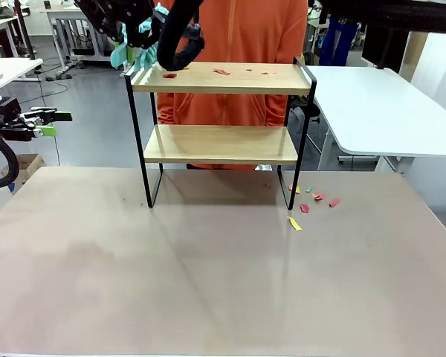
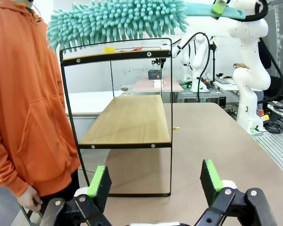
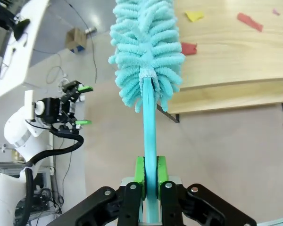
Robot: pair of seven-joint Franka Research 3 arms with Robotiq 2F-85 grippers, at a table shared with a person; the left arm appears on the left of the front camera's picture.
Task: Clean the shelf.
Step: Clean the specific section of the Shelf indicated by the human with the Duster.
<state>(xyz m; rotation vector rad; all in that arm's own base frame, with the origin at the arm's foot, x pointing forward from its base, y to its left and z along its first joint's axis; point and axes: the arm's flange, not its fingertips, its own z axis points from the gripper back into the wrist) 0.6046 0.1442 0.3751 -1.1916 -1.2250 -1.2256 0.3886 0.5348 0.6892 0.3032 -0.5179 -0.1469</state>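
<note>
While the left gripper (image 1: pixel 56 123) hangs at the left edge of the front view, about level with the shelf's lower board and well apart from it, its green-padded jaws stand wide apart with nothing between them. At the upper left of that view the right gripper (image 1: pixel 126 22) points down. In its wrist view its jaws are clamped on the flat teal handle of a microfibre duster (image 3: pixel 146 52). The fluffy head lies over the left end of the top board and overhangs the corner.

The shelf (image 1: pixel 223 78) stands at the centre, on the far part of the beige-brown table (image 1: pixel 208 297). Red and yellow paper scraps (image 1: pixel 221 72) are scattered on its top board, and its lower board is bare. Directly behind it stands a person in an orange hoodie (image 1: pixel 238 37).

More scraps (image 1: pixel 312 197) lie on the table just right of the shelf's right leg. At the right of the frame is a white table (image 1: pixel 379 111), and grey floor shows at the left.
</note>
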